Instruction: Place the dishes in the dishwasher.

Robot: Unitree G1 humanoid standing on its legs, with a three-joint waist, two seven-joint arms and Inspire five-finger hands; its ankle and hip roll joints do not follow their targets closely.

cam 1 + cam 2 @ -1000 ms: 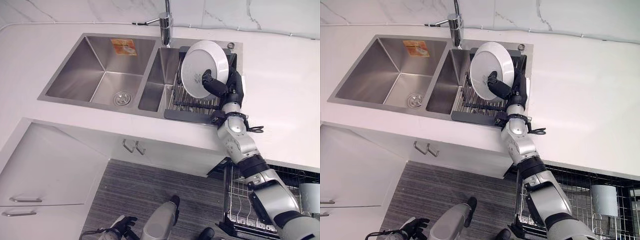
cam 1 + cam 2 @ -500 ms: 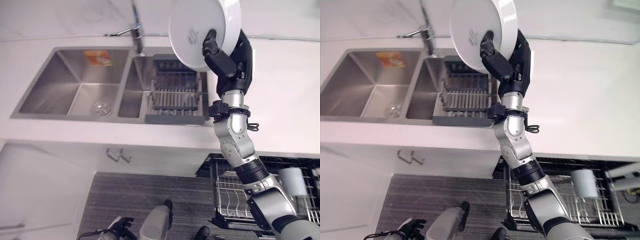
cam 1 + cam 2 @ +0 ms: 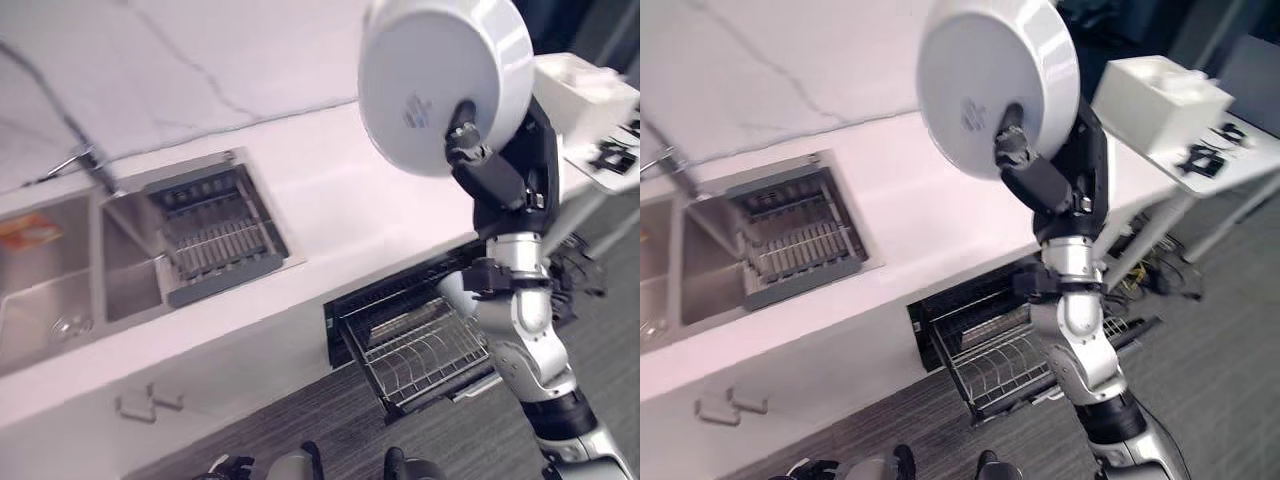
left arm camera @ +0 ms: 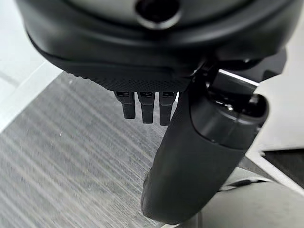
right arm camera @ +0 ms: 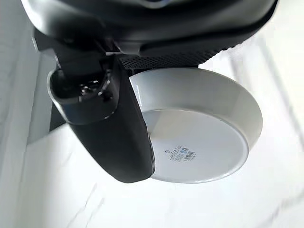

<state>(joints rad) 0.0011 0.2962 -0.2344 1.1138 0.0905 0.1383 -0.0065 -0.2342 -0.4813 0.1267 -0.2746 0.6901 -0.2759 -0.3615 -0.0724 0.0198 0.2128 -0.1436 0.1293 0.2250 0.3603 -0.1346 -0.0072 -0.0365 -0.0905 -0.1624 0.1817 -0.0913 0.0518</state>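
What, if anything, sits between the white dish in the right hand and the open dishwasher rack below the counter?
The front part of the white countertop does. The right hand holds the round white dish high above the white counter; the pulled-out wire dishwasher rack lies open below, its near section bare.

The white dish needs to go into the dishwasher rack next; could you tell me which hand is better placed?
The right hand: it already grips the white dish above the open dishwasher rack. The left hand hangs low over the floor.

The right hand [image 3: 487, 165] grips a white dish [image 3: 440, 80] above the counter [image 3: 380, 215].
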